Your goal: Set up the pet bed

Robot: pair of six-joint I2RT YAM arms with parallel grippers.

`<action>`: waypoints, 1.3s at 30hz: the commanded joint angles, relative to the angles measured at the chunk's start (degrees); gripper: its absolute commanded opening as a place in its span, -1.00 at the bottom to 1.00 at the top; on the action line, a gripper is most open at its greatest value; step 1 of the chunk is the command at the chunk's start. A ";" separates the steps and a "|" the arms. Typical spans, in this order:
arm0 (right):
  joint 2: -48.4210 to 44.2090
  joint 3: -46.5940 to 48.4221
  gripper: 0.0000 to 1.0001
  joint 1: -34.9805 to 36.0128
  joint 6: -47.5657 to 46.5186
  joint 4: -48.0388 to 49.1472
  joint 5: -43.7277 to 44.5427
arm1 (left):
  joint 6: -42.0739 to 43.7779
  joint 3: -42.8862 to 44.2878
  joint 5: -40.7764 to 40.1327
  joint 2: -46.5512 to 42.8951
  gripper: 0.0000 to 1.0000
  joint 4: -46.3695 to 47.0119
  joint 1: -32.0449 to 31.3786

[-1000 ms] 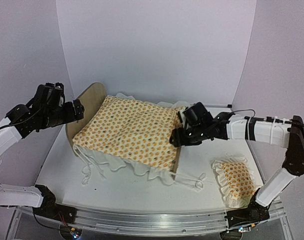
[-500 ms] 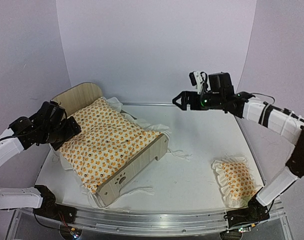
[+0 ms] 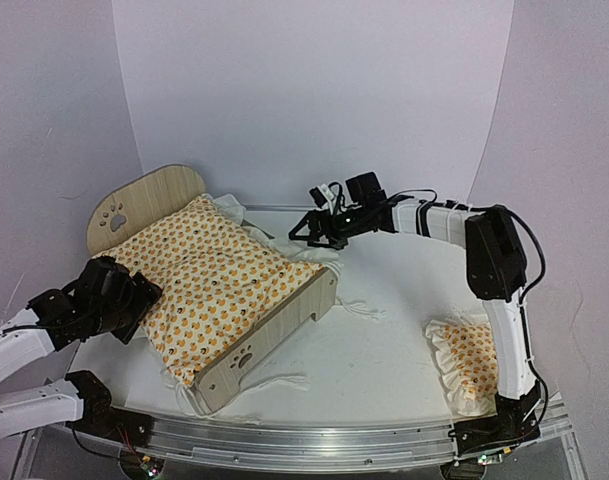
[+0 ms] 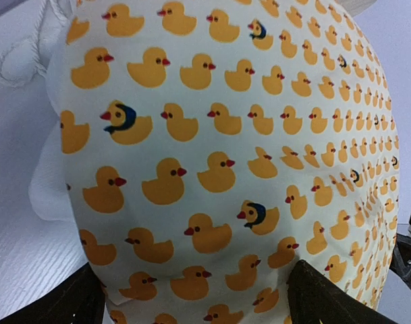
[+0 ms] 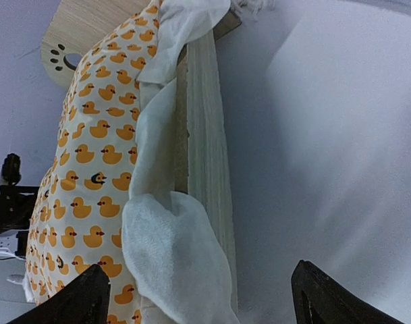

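Observation:
The pet bed [image 3: 284,325], light wood with paw-print cutouts in its end boards, stands at an angle on the left half of the table. A duck-patterned quilt [image 3: 214,280] with a white ruffle covers its top. My left gripper [image 3: 139,298] sits low against the bed's near-left side. It is open, and the quilt [image 4: 218,135] bulges close in front of its fingers [image 4: 330,300]. My right gripper [image 3: 306,230] hovers at the bed's far right corner, open. Before it are the wooden side rail [image 5: 208,121] and the hanging ruffle [image 5: 178,256].
A small matching ruffled pillow [image 3: 469,360] lies at the near right of the table, beside the right arm's base. White ties [image 3: 359,305] trail from the quilt onto the table right of the footboard. Flat white walls close in the back and sides.
One second ago the bed lay turned differently, with the right gripper at its end board. Since half a second ago the bed has stayed put; the right gripper moved across to its far corner, the left moved nearer.

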 commanded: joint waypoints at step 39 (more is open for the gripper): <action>-24.82 -49.33 0.41 40.11 23.96 46.99 30.68 | 43.19 36.57 26.59 63.05 0.88 29.98 0.43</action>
